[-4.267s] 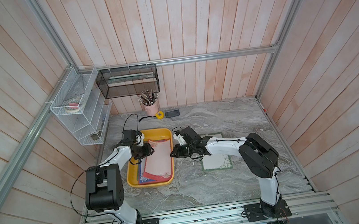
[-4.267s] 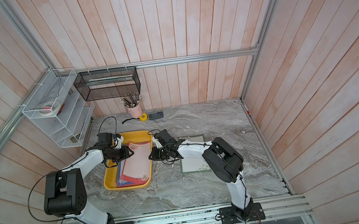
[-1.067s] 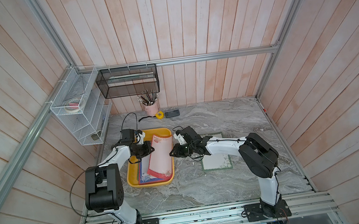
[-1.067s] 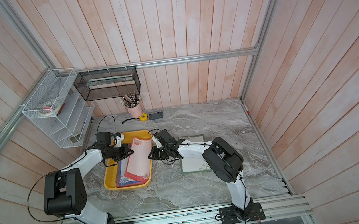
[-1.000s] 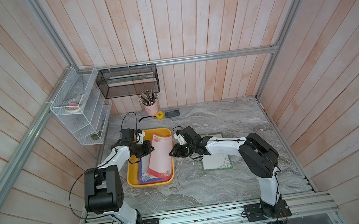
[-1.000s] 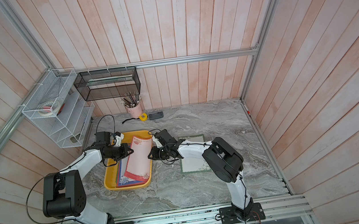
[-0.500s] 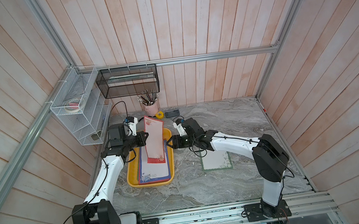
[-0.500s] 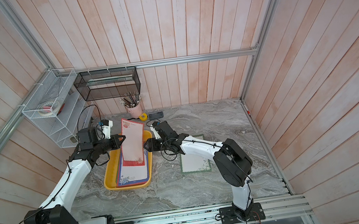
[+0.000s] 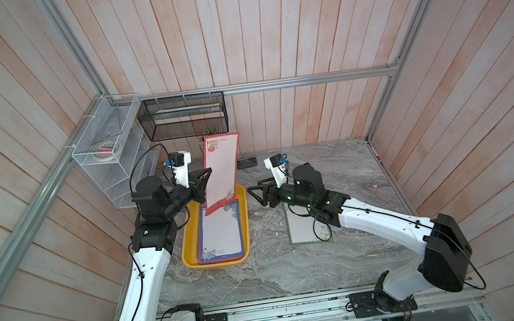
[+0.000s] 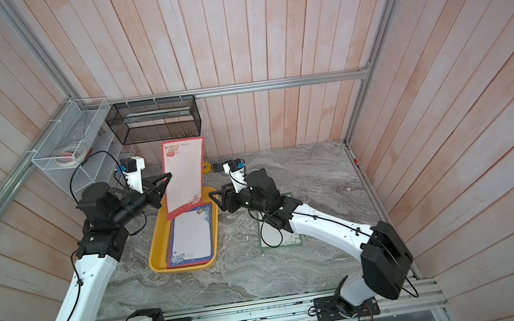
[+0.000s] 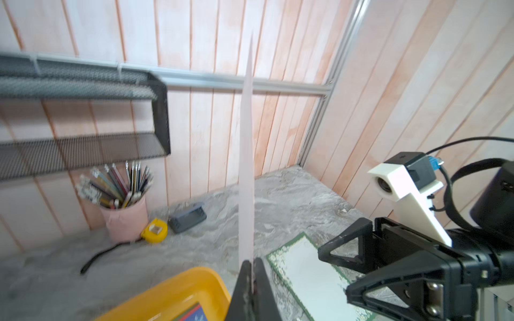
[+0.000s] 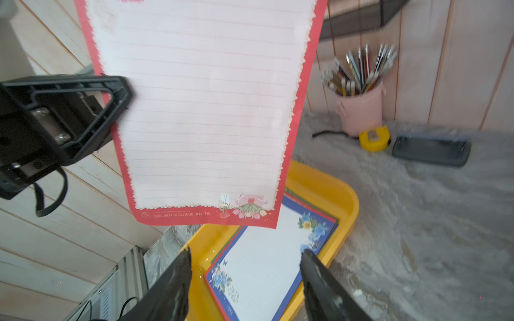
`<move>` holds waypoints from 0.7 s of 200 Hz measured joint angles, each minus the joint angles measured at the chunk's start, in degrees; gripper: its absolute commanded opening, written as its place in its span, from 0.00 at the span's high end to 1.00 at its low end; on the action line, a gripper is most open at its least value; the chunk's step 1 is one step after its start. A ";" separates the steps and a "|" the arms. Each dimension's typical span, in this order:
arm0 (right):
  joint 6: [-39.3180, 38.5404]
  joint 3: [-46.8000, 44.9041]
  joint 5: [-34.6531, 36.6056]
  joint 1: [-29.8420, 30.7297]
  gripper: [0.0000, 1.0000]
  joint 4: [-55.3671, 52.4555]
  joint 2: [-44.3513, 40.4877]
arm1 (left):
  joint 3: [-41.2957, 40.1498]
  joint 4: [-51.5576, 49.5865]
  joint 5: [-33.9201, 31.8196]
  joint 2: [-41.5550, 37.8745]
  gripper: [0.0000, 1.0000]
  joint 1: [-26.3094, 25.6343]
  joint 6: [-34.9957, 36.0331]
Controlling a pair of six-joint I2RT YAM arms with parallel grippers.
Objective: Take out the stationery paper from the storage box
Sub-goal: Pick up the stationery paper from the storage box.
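1. Over the far end of the storage box (image 9: 189, 243) (image 10: 156, 251): red-bordered sheet (image 9: 222, 172) (image 10: 184, 177) hangs near-upright, long side vertical, in both top views.
2. Lower edge of that sheet looks clear of the stack beneath it. Right wrist view shows the edge hanging free, with a flower print at one lower corner.
3. left gripper (image 9: 207, 174) (image 11: 251, 266) reaches in from the box's left side and pinches the sheet's long edge about mid-height. Left wrist view: jaws pressed together, paper edge-on between them.
4. right gripper (image 9: 253, 196) (image 12: 244, 278) sits just off the box's right side near its far end, pointing at the sheet. Jaws are spread with nothing between them. No contact with paper or box that I can see.
5. blue-bordered sheet (image 9: 221, 235) (image 12: 264, 264) lies flat inside the box, on top of the stack. Red and green edges of more sheets show under it.
6. green-bordered sheet (image 9: 304, 233) (image 11: 311, 278) lies flat on the marble table (image 9: 263, 277), right of the box and fully outside it, partly under the right arm.
7. Beyond the box's far end, by the back wall: pink pen cup (image 11: 126, 219), yellow tape measure (image 11: 154, 230), dark flat device (image 11: 187, 216).
8. black mesh basket (image 9: 182, 117) hangs on the wall above that end. white wire rack (image 9: 109, 166) is on the wall to the box's left.
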 measured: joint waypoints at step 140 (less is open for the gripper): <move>-33.42 -26.18 -8.81 -0.04 0.23 32.33 -32.54 | -8.63 50.64 25.99 -3.87 1.00 -3.26 -23.50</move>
